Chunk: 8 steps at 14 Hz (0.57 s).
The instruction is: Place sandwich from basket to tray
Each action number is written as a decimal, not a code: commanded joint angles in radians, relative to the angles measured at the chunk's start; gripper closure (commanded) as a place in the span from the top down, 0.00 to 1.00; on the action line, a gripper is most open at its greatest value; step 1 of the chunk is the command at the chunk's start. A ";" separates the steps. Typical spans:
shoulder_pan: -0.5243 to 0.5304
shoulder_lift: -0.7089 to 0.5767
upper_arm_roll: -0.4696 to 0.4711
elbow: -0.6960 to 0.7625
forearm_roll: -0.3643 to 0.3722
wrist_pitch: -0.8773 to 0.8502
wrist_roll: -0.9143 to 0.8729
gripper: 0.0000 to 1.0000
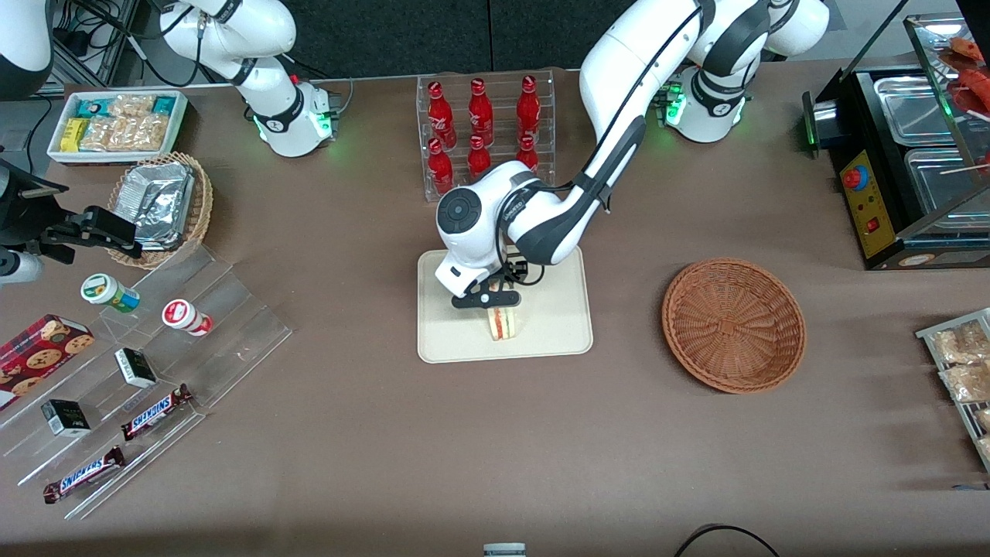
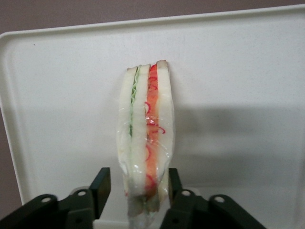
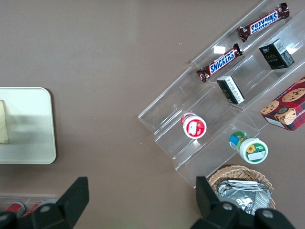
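Note:
The sandwich [image 1: 503, 322] stands on its edge on the cream tray [image 1: 557, 329], near the tray's middle. My left gripper [image 1: 495, 299] is right above it. In the left wrist view the sandwich [image 2: 145, 129] shows its red and green filling, wrapped in clear film, and rests on the tray [image 2: 238, 95]. The gripper [image 2: 137, 180] is open. Its fingers [image 2: 101, 186] stand either side of the sandwich's near end, with a gap on one side. The reddish-brown basket [image 1: 733, 325] is empty and lies toward the working arm's end of the table.
A clear rack of red bottles [image 1: 483, 128] stands just farther from the front camera than the tray. A clear stepped shelf with snacks [image 1: 139, 371] and a tan basket of foil packets [image 1: 162, 207] lie toward the parked arm's end. A black food warmer [image 1: 905, 170] is at the working arm's end.

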 commanded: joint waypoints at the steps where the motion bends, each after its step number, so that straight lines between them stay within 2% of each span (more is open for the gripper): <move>1: -0.016 -0.002 0.014 -0.007 0.014 0.015 -0.028 1.00; 4: -0.016 -0.015 0.014 -0.007 0.014 0.001 -0.043 1.00; 8: 0.002 -0.110 0.017 -0.003 0.001 -0.080 -0.082 1.00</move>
